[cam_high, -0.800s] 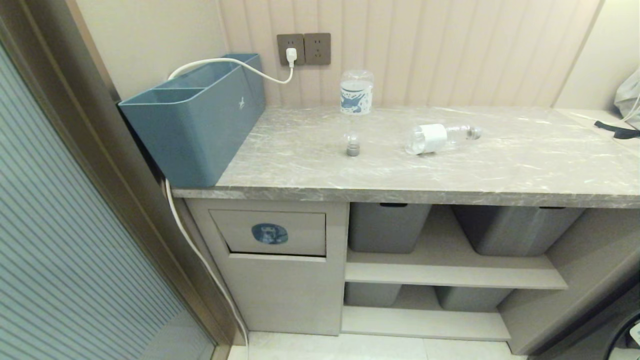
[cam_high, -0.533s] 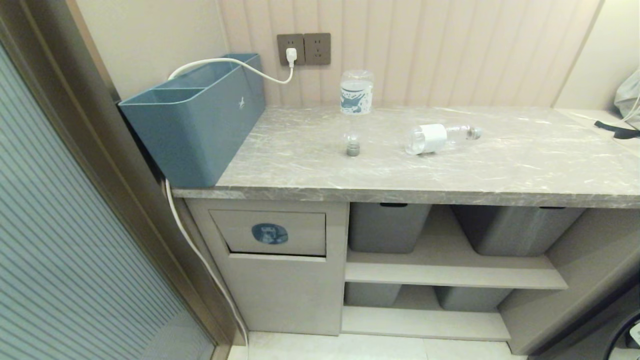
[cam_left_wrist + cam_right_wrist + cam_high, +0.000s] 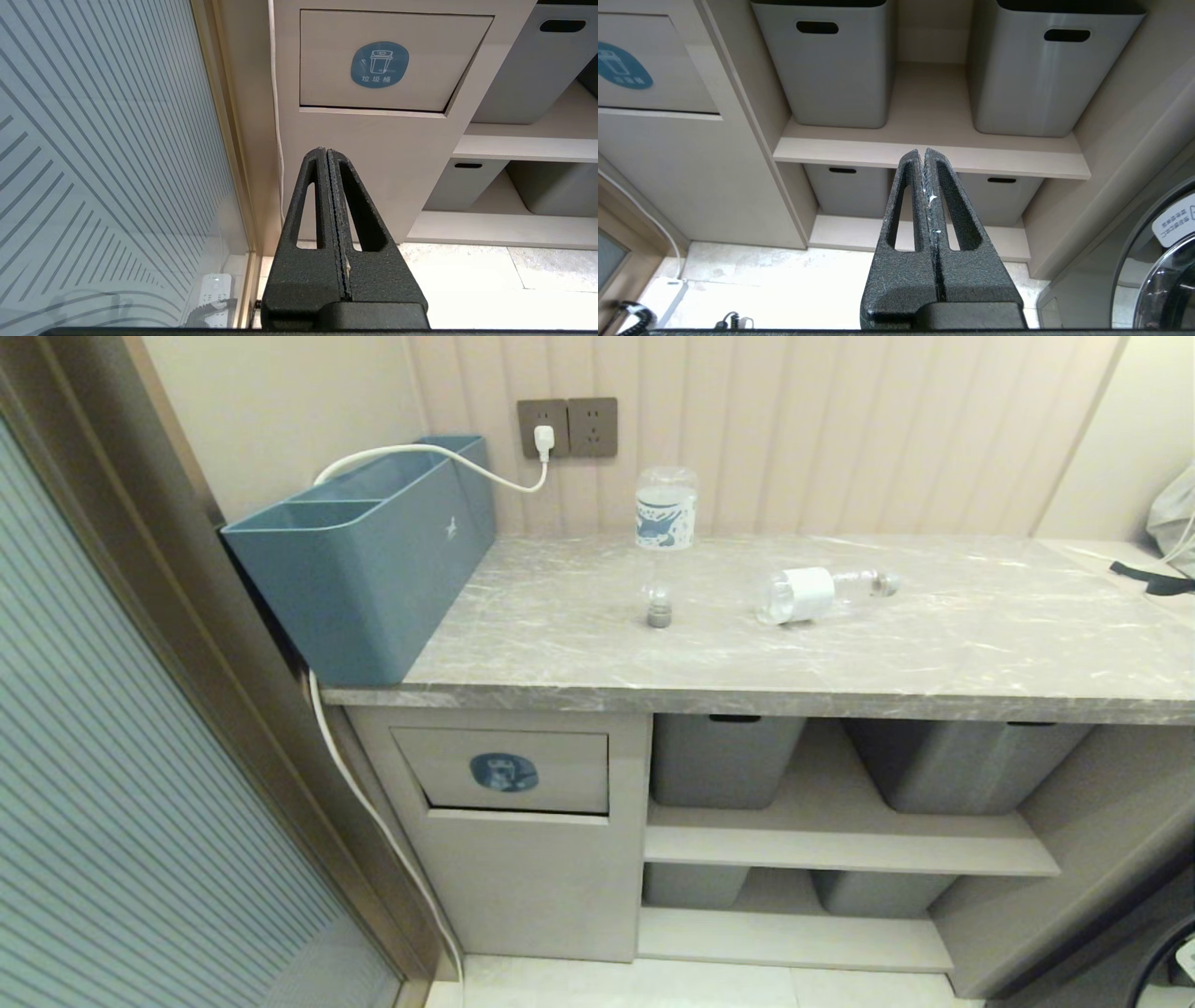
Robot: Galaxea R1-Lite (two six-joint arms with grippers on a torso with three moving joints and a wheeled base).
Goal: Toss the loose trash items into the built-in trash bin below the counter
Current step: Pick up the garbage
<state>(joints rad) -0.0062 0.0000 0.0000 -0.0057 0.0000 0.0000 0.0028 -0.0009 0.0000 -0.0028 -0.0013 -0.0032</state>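
— Where are the bottles?

— Both are on the counter point(image 3: 934, 644). The bottle with the blue-and-white label point(image 3: 665, 537) seems to stand upside down, on its grey cap, near the back wall, under the wall sockets point(image 3: 568, 427). The bottle with the plain white label point(image 3: 814, 595) lies on its side, to the right of the first one and apart from it. Nothing touches them.

— And the bin?

— The built-in trash bin point(image 3: 509, 773) is below the counter, at its left end. Its flap carries a round blue sticker point(image 3: 380, 64) and looks closed. To its right there are shelves with grey tubs point(image 3: 831, 65), two above and two below.

— What about your jaws?

— My left gripper point(image 3: 327, 154) has its jaws pressed together, with nothing between them. It hangs low in front of the bin panel, below the flap, not touching it. My right gripper point(image 3: 923, 154) has also the jaws together and empty, and it points at the shelves with the tubs. In the head view I see neither of my arms.

— Anything else on the counter?

— A large blue-teal divided box point(image 3: 373, 551) stands at the left end, and a white cable point(image 3: 439, 453) goes over it to the socket.
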